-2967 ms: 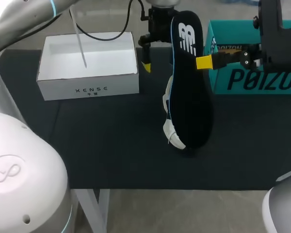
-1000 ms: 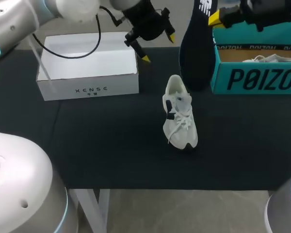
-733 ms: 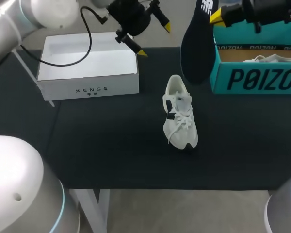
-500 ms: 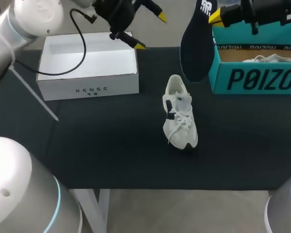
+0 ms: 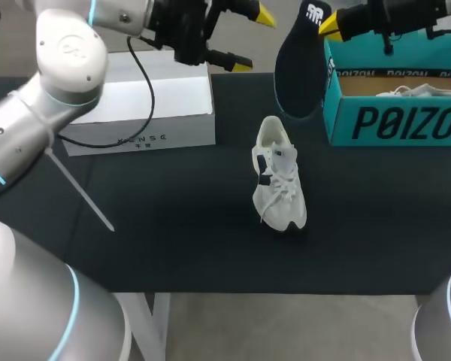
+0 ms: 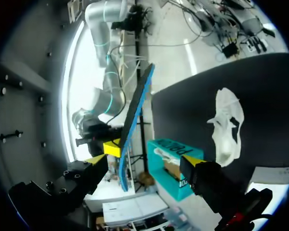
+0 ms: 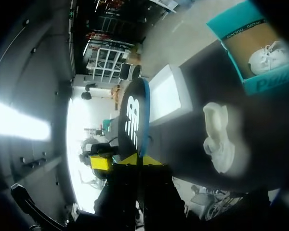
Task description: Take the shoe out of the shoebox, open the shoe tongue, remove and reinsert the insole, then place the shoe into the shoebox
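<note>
Change: the insole (image 5: 299,64), held high and hiding part of the shoe (image 5: 279,184) three seconds back, now hangs clear above and beyond it. The left tool (image 5: 252,39) has drawn away from the shoe, up and to its far left.
Meaning: removal looks done and reinsertion comes next, with nothing steadying the shoe.
Right tool (image 5: 329,24): clenched on the insole's upper end.
Left tool: released, fingers spread, empty.
Shoe: unmoved, sole down on the counter (image 5: 173,226), outside both boxes.
Shoes: two. The second shoe (image 5: 413,90) lies inside the teal shoebox (image 5: 395,120), beyond the shoe to its right.
Insoles: one.
Boxes: two, the teal shoebox and a white box (image 5: 173,128).
Tools: two.
</note>
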